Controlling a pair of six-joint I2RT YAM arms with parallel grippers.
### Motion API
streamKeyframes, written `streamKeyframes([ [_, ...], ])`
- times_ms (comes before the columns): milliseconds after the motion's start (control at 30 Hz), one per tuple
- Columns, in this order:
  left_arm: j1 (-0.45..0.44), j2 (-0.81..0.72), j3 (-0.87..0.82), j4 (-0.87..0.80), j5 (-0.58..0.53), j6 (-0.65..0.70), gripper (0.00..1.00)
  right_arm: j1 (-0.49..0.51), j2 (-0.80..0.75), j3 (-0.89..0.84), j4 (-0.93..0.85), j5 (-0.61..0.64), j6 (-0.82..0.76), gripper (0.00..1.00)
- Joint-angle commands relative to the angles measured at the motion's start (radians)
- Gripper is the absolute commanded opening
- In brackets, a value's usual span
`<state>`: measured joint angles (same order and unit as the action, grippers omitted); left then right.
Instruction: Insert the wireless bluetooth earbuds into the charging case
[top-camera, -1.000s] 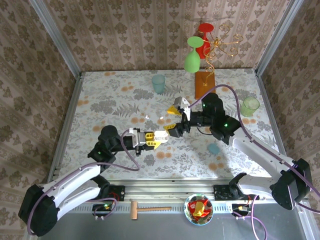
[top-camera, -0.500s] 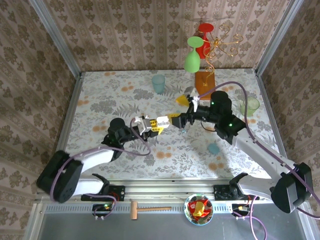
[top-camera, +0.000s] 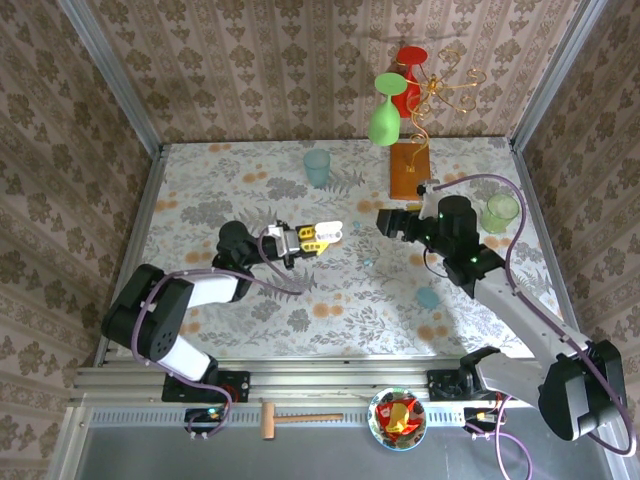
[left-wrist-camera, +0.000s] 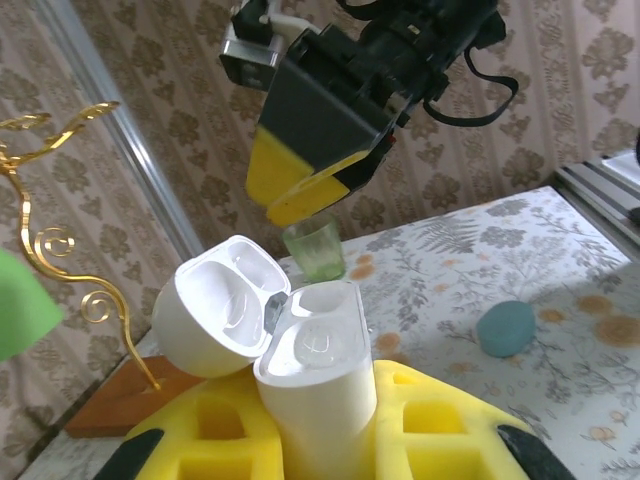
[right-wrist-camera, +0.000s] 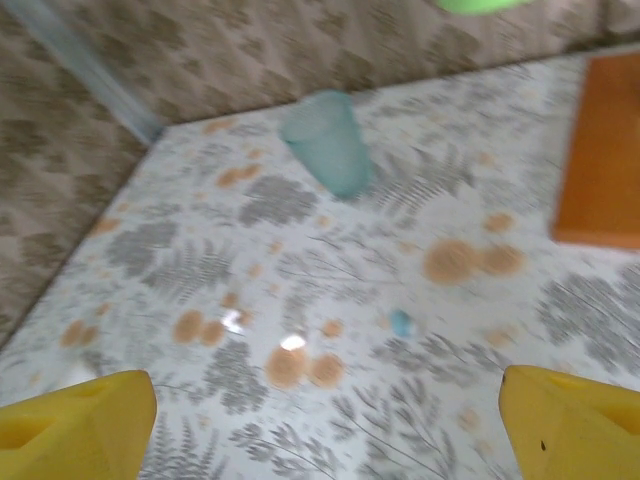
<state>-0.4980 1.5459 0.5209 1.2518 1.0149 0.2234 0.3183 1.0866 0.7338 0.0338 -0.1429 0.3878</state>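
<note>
My left gripper (top-camera: 315, 236) is shut on the white charging case (top-camera: 331, 231) and holds it above the middle of the table. In the left wrist view the case (left-wrist-camera: 322, 395) stands upright between the yellow pads (left-wrist-camera: 440, 425), its lid (left-wrist-camera: 212, 308) swung open to the left. Its sockets look empty. My right gripper (top-camera: 390, 221) hangs open to the right of the case, apart from it. In its wrist view two white earbuds (right-wrist-camera: 291, 342) and a light blue one (right-wrist-camera: 401, 322) lie on the table beyond the open right gripper (right-wrist-camera: 325, 425).
A teal cup (top-camera: 317, 167) stands at the back centre and a green cup (top-camera: 500, 212) at the right. An orange wooden block (top-camera: 409, 168) with a gold wire stand sits behind the right gripper. A teal blob (top-camera: 428, 297) lies front right.
The left gripper has carried the open case away from me and to the right. The right gripper has drawn back to the right, away from the case.
</note>
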Motion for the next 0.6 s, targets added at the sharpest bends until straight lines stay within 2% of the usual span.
streamKeyframes([
  [0,-0.016,0.022,0.020,0.048,0.079,0.040,0.00,-0.006,-0.039,-0.034,-0.164,0.187,0.045,0.90],
  [133,-0.039,0.048,0.030,0.049,0.088,0.052,0.00,-0.034,-0.023,-0.034,-0.237,0.253,0.066,0.89],
  [267,-0.060,0.066,0.034,0.049,0.074,0.064,0.00,-0.065,0.089,0.034,-0.339,0.283,0.062,0.84],
  [367,-0.060,0.074,0.022,0.049,0.046,0.073,0.00,-0.086,0.186,0.076,-0.358,0.232,0.067,0.81],
  [433,-0.058,0.082,0.015,0.050,0.030,0.083,0.00,-0.106,0.259,0.100,-0.345,0.173,0.102,0.73],
  [500,-0.056,0.088,0.014,0.050,0.034,0.080,0.00,-0.129,0.323,0.114,-0.320,0.110,0.124,0.70],
  [567,-0.054,0.089,0.014,0.051,0.042,0.078,0.00,-0.150,0.375,0.112,-0.271,0.074,0.154,0.61],
])
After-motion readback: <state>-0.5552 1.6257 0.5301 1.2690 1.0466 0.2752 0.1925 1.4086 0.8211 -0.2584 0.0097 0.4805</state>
